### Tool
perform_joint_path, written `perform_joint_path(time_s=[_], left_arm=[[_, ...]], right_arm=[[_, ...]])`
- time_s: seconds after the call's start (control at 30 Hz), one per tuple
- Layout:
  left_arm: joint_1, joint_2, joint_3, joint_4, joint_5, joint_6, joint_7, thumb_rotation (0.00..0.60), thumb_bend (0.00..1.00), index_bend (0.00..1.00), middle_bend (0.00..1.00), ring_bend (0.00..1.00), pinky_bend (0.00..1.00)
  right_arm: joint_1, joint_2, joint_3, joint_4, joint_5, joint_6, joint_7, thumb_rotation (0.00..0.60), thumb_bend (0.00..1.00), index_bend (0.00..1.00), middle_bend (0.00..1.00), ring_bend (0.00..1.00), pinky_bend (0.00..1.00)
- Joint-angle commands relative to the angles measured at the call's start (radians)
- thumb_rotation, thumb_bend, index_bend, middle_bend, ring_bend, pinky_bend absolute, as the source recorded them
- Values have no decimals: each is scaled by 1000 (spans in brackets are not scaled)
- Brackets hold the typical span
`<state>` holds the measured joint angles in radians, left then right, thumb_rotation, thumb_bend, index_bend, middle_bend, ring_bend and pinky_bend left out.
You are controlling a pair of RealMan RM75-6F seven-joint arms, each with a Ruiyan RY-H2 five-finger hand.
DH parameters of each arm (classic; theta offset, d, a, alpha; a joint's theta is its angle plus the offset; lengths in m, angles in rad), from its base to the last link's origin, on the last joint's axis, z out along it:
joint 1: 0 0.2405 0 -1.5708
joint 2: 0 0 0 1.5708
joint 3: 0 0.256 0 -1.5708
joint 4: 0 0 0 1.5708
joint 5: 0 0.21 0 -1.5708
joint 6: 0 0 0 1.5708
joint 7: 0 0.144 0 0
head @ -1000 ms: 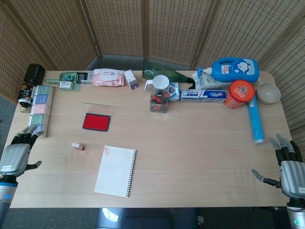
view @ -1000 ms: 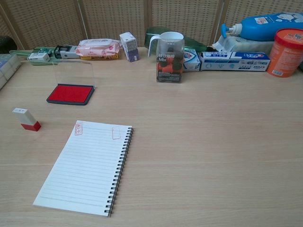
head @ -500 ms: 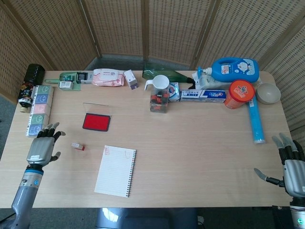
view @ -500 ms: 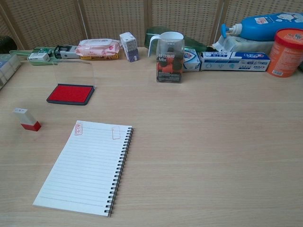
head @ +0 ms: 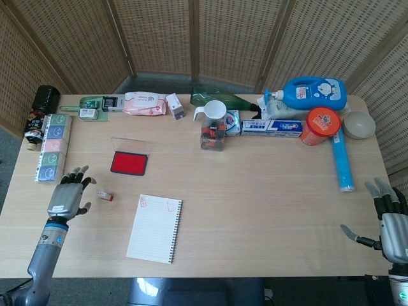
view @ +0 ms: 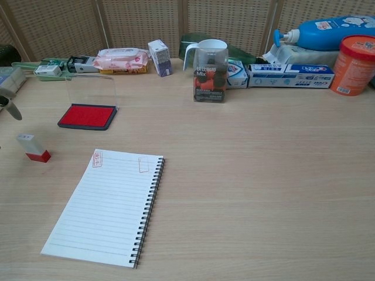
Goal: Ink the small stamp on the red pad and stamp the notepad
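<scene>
Red ink pad in black tray, white-and-red stamp, white lined notepad – two red marks

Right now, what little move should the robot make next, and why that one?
Probably the left hand should ease a little further toward the small stamp and close on it. The hand is open, fingers spread, just beside the stamp but apart from it. The stamp lies untouched on the table, to the left of the red pad and the notepad.
</scene>
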<state>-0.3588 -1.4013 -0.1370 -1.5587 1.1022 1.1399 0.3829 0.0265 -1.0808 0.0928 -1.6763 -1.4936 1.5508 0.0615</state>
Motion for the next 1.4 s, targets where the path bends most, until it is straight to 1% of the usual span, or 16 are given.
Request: perform_joint_path(time_s=[0.03, 0.13, 0.43, 0.67, 0.8, 1.1, 1.27, 1.4], left_arm=[[-15, -17, -5, 6, -17, -4, 20, 600, 287, 331, 0, 0, 90], [-24, -29, -5, 10, -30, -11, 30, 600, 288, 354, 0, 0, 90], [-41, -62, -6, 39, -57, -9, 43, 600, 290, 370, 0, 0, 90], [-48, -84, -2, 67, -53, 0, 42, 600, 289, 408, 0, 0, 91], [-52, -91, -2, 69, -51, 5, 45, 600, 289, 426, 0, 0, 91], [-65, -100, -4, 67, -66, 10, 74, 600, 290, 432, 0, 0, 91], [-73, -105, -5, 71, -76, 9, 85, 600, 342, 444, 0, 0, 91], [-77, -111, -4, 73, -82, 7, 92, 600, 344, 445, 0, 0, 91]], right_arm=[[-1, 3, 2, -1, 1, 2, 5, 402, 0, 0, 0, 0, 0], [-1, 5, 2, -1, 3, 2, 10, 401, 0, 0, 0, 0, 0], [1, 7, 5, 2, 11, -7, 15, 400, 0, 0, 0, 0, 0], [1, 8, 6, 2, 13, -6, 19, 401, 0, 0, 0, 0, 0], [1, 8, 6, 3, 15, -8, 17, 399, 0, 0, 0, 0, 0], [1, 7, 7, 4, 18, -10, 14, 395, 0, 0, 0, 0, 0], [2, 7, 8, 4, 20, -11, 14, 399, 0, 0, 0, 0, 0], [2, 7, 8, 4, 20, -11, 13, 400, 0, 0, 0, 0, 0]])
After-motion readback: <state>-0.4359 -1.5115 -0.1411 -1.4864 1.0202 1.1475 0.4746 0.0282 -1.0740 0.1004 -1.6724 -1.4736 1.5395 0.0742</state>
